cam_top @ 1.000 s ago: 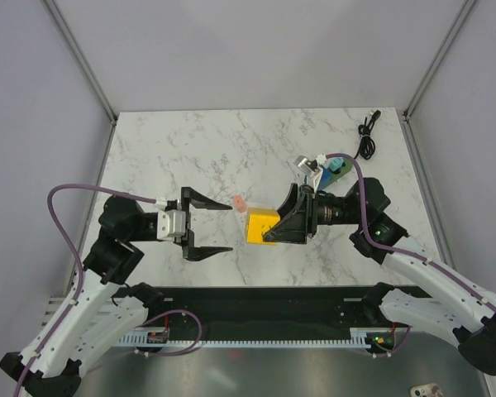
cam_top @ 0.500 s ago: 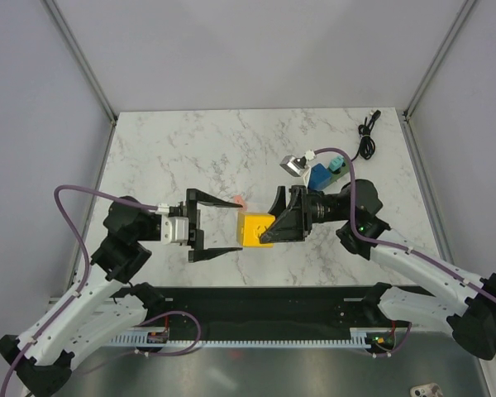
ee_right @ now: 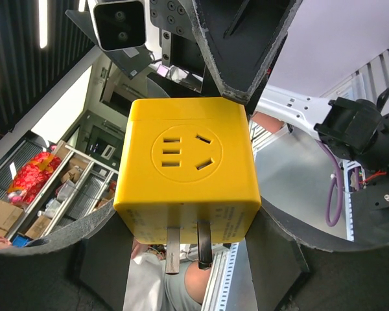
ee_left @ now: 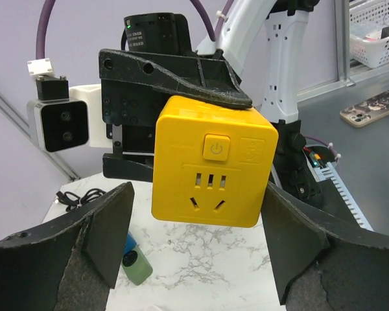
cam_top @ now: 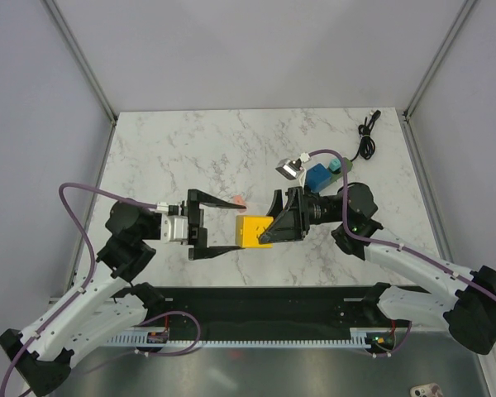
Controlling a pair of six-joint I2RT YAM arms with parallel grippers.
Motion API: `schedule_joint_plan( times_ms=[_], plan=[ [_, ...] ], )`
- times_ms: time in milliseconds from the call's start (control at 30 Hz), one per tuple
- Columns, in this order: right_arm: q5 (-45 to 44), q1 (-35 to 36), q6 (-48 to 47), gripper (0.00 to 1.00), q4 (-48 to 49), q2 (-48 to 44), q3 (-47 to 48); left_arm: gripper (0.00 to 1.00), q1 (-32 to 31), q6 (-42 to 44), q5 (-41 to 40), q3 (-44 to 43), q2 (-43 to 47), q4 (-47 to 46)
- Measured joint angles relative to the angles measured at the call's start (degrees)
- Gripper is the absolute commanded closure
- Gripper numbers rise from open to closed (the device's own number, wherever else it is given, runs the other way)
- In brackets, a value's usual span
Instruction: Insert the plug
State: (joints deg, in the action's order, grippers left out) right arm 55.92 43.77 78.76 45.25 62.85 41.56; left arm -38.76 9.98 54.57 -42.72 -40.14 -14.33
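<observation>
A yellow cube socket adapter [cam_top: 253, 232] with two metal prongs [ee_right: 181, 249] is held above the table. My right gripper [cam_top: 269, 222] is shut on its sides, as the right wrist view [ee_right: 188, 253] shows. My left gripper [cam_top: 229, 225] is open and empty. It faces the cube's socket face [ee_left: 211, 170], which sits just beyond its spread fingertips [ee_left: 110, 233]. The two grippers point at each other over the table's front middle.
A blue and green device [cam_top: 324, 174] lies behind the right wrist and also shows in the left wrist view [ee_left: 135, 262]. A black coiled cable [cam_top: 366, 136] lies at the back right corner. A small pink object [cam_top: 239, 201] lies by the left gripper's far finger.
My right gripper has carried the yellow cube leftward. My left gripper has moved right, so the cube now sits at its open fingertips.
</observation>
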Motion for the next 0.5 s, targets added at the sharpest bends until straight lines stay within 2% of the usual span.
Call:
schedule_joint_plan(
  times_ms=[200, 400, 500],
  plan=[
    [0.1, 0.3, 3.2, 1.0, 4.5, 1.1, -0.9, 0.19, -0.2, -1.9, 1.1, 1.3, -0.3, -3.4],
    [0.2, 0.5, 5.1, 1.0, 5.3, 2.8, -1.0, 0.14, -0.9, -3.9, 1.5, 2.6, -1.6, -6.0],
    [0.2, 0.6, 5.2, 1.0, 5.3, 2.9, -1.0, 0.17, -0.9, -4.6, 1.5, 2.7, -1.9, -6.2]
  ],
)
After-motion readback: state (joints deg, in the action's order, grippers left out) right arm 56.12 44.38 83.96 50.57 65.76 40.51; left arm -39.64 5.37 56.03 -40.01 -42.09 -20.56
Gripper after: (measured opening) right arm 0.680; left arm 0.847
